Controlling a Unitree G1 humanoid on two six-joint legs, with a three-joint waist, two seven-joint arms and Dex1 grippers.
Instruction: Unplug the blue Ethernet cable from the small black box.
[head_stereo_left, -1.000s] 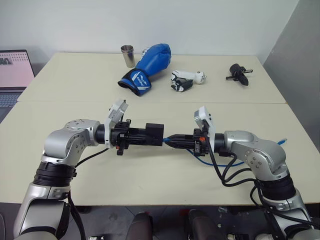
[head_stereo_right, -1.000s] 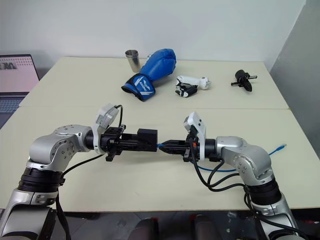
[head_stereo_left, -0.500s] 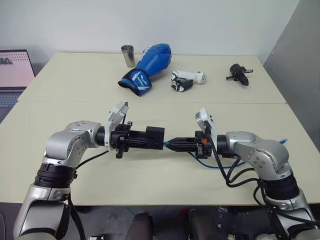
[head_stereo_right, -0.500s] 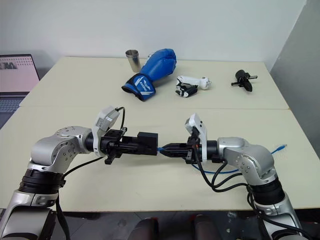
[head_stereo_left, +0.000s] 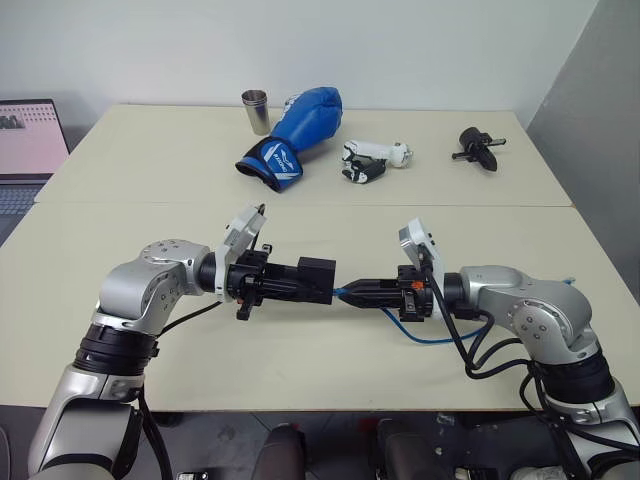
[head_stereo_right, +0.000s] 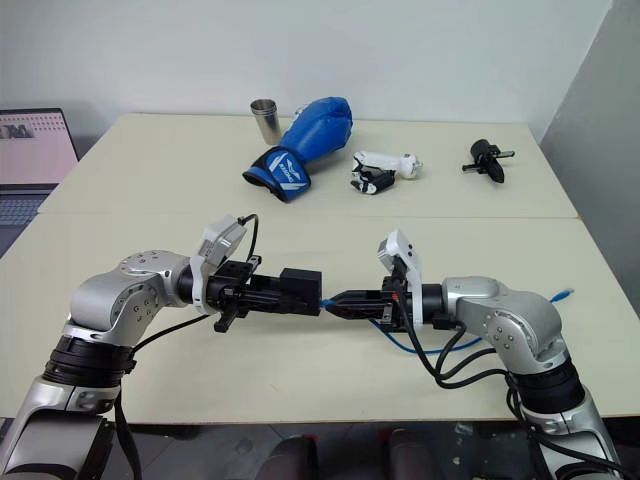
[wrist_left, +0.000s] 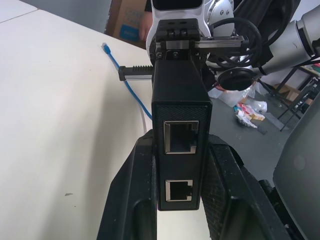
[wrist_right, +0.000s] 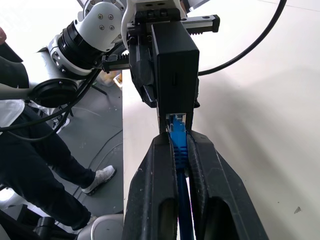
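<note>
The right claw (wrist_right: 181, 165) is closed tight on the blue Ethernet cable (wrist_right: 177, 142), pinching it just behind the plug, whose clear tip sits at the mouth of a port in the small black box (wrist_right: 175, 65). From the right wrist view the plug looks at least partly seated or only just drawn back; I cannot tell which. The left claw (wrist_left: 181, 165) is clamped shut on the box's two flanks, holding it with two open ports facing its own wrist camera. Both claws meet head-on above the near half of the worktop (head_stereo_left: 150, 180), roughly midway between its left and right edges, with box and plug off the surface. Behind the right claw the cable droops in a loop onto the worktop (head_stereo_left: 440, 338) and runs off toward the right edge, where its free end lies.

The step in hand, I judge, is readying the pull: box braced on one side, plug gripped on the other. The next move calls for opening the right claw to let go of the cable, then gripping it again, before drawing the two claws straight apart along the plug's axis, without twisting. If the latch tab is not pressed down, the plug may hang, or the pads may slip along the cable's jacket.
</note>
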